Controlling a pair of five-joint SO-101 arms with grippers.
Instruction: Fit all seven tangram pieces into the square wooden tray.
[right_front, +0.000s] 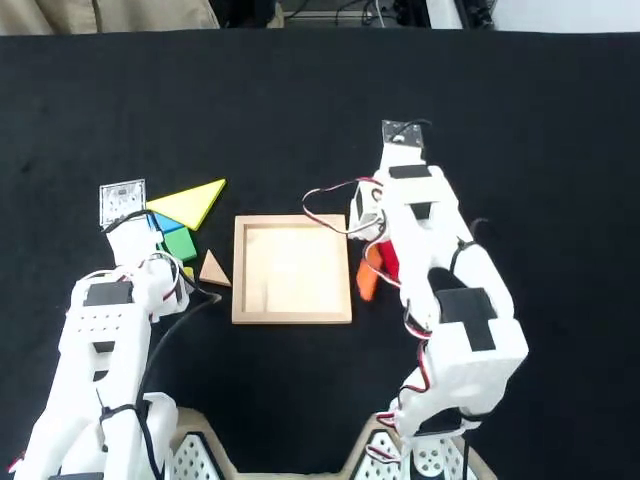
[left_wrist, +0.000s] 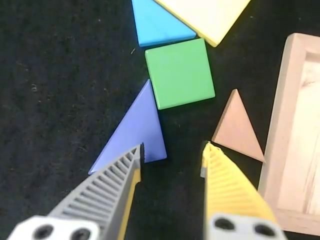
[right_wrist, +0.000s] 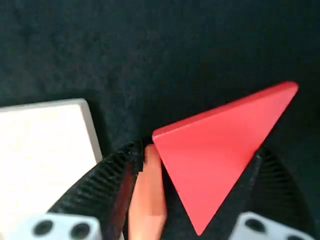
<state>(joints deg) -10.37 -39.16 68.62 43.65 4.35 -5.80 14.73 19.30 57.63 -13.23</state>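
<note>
Right of the wooden tray (right_front: 292, 318), the right end effector (right_wrist: 192, 162) clamps the red triangle (right_wrist: 220, 145), with an orange piece (right_wrist: 147, 200) just alongside. The left end effector (left_wrist: 173, 152) is part open above the purple triangle (left_wrist: 140, 130); the tan triangle (left_wrist: 236, 127) lies just beside the tray's left wall.

- Open room above the bare floor of the wooden tray (right_front: 292, 318).
- Crowded on the left by tan triangle (right_front: 213, 270) near the rim, green square (right_front: 178, 247) beyond.
- Blocked on the right by right gripper (right_wrist: 196, 152) clamping red triangle (right_wrist: 220, 135).

Robotics lab bench, black cloth-covered table (right_front: 300, 100), 2 white servo arms (right_front: 100, 340), cables (right_front: 340, 12) at far edge
</note>
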